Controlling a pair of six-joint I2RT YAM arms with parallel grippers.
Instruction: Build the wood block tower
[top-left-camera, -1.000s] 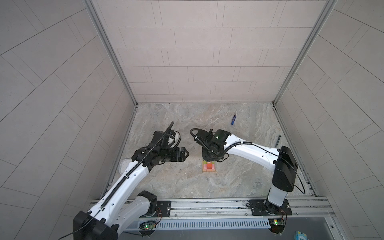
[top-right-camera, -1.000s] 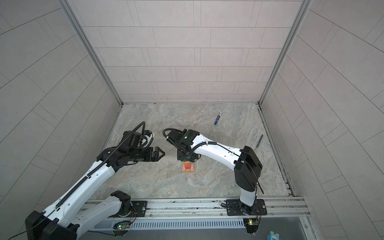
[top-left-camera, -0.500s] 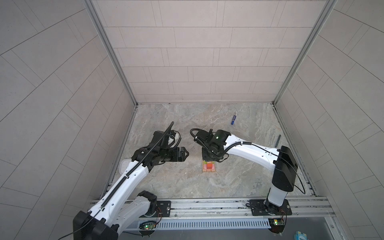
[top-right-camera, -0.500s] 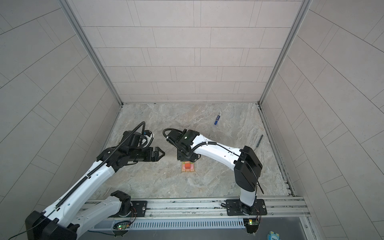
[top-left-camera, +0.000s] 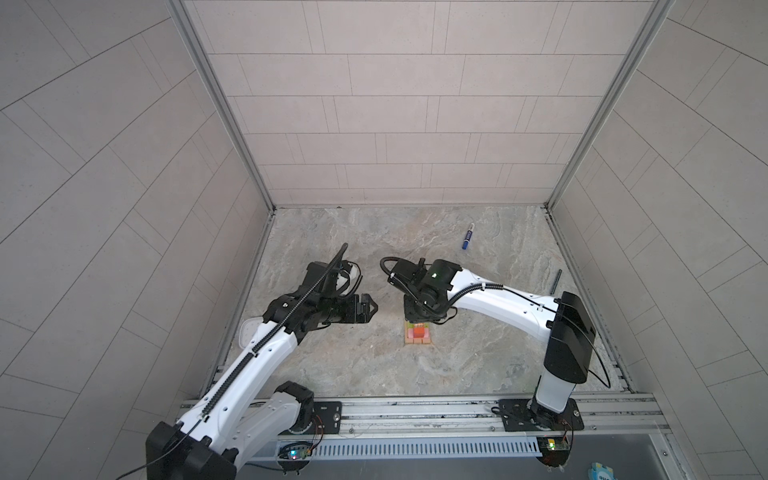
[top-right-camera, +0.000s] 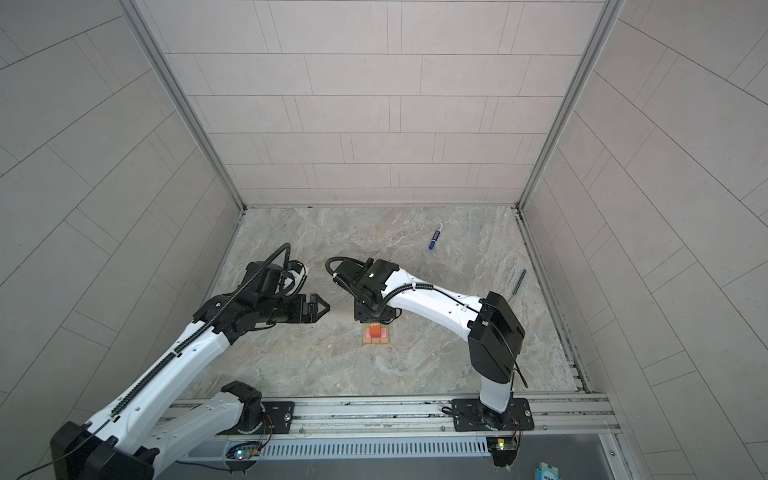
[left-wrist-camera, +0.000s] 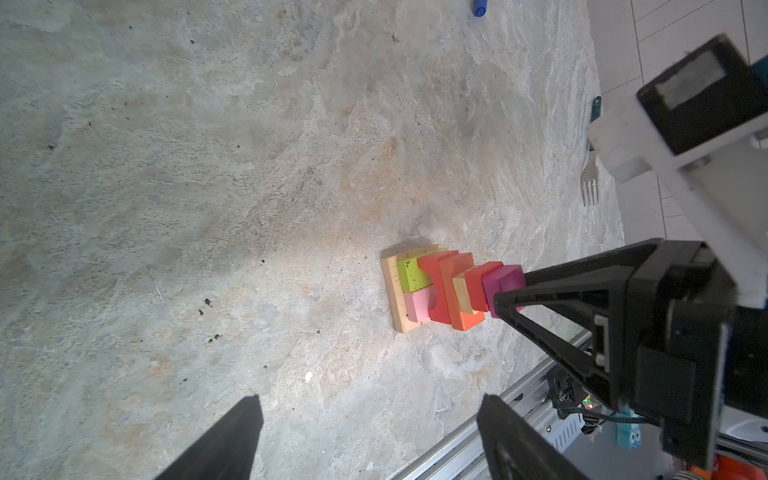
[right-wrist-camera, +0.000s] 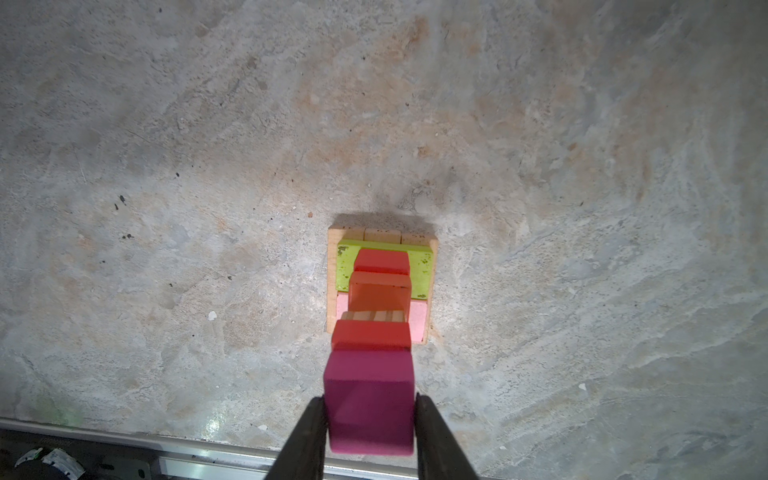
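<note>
Wood block tower (left-wrist-camera: 440, 286) stands mid-table on the marble tabletop (top-left-camera: 357, 365), tan plank base, magenta cube (right-wrist-camera: 369, 374) topmost. Left gripper (left-wrist-camera: 370, 401) spread wide, empty, apart from tower. Right gripper (right-wrist-camera: 370, 415) straddles magenta cube; gripping or loose, cannot tell. Blue marker (top-left-camera: 468, 236) far back.

The marker (top-left-camera: 468, 236) lies well behind the wood block tower (top-left-camera: 419, 336) (rightward).

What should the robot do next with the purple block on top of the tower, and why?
Probably open the right gripper a bit wider. The purple block already sits on the tower, and the fingers hug its sides so closely I can't tell if they've let go. Lifting now might tip the narrow stack.
</note>
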